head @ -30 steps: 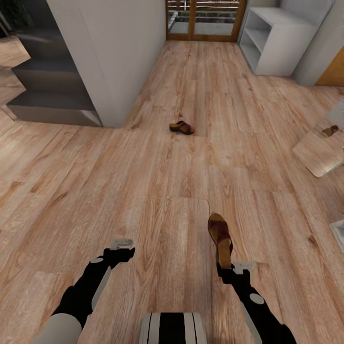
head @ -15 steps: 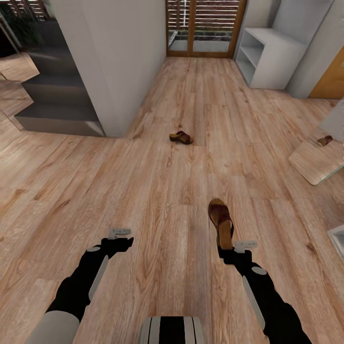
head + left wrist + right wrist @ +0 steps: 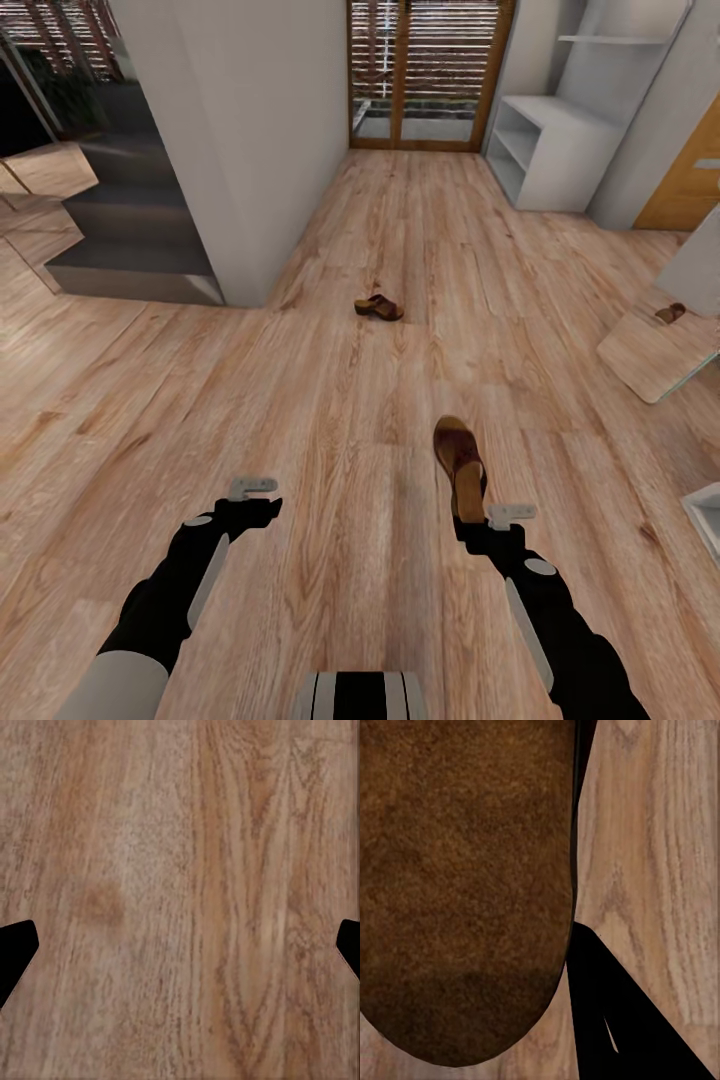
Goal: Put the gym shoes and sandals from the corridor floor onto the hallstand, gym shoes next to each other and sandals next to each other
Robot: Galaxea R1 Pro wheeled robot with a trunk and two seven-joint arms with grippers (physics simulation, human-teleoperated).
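Now carrying one sandal (image 3: 461, 468), pinched in the right hand (image 3: 478, 519), toward the shoe rack (image 3: 556, 155) far ahead; left hand (image 3: 251, 490) spread, empty. Other sandal (image 3: 379, 306) lying on floor (image 3: 330, 400); next, reaching the rack.

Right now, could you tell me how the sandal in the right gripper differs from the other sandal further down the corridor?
The held sandal is off the corridor floor, clamped at one end by the right gripper and pointing away from the robot; the far sandal rests on the floor, untouched. The held sandal's length runs up the corridor, while the far sandal lies crosswise to it. Both are dark brown open sandals, and neither is on the hallstand yet.
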